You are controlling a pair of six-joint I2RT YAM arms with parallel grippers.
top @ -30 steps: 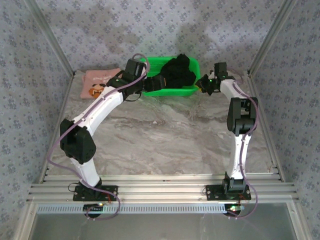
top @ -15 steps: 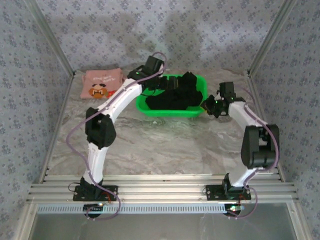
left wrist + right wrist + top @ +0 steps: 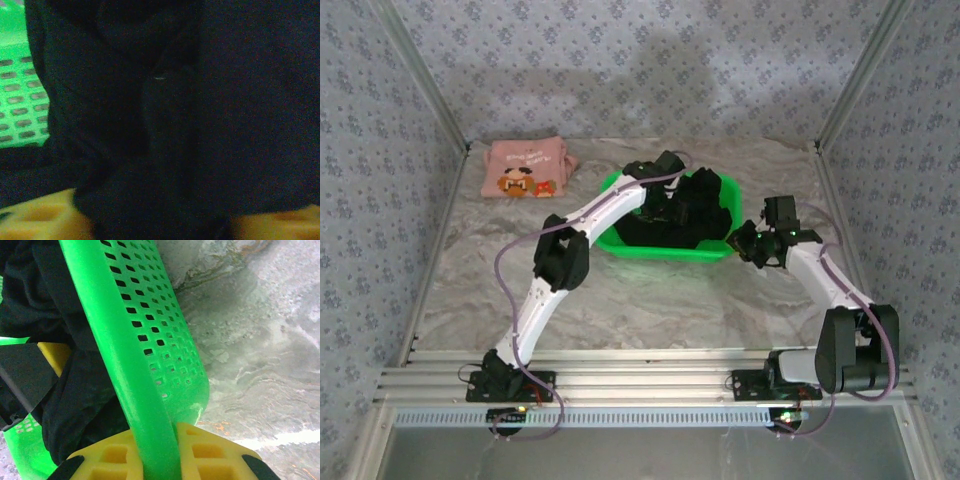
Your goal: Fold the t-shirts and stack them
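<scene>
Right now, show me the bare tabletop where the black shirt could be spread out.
Biggest free patch: the marble table in front of the green basket, between the two arms. A smaller one lies far right, behind the right claw. Crowded: the far-left corner holds the pink shirt, and the left claw is buried in the black shirt inside the basket.

The basket [image 3: 655, 248] sits on the tabletop [image 3: 650, 300], toward the far side. The heaped t-shirt [image 3: 700, 212] lies in the basket. The flat t-shirt [image 3: 523, 168] lies on the tabletop, well left of the basket and a little behind it. The right gripper [image 3: 740, 242] is at the basket's right end, jaws either side of the rim. The left gripper [image 3: 662, 205] is down inside the basket, against the heaped t-shirt
</scene>
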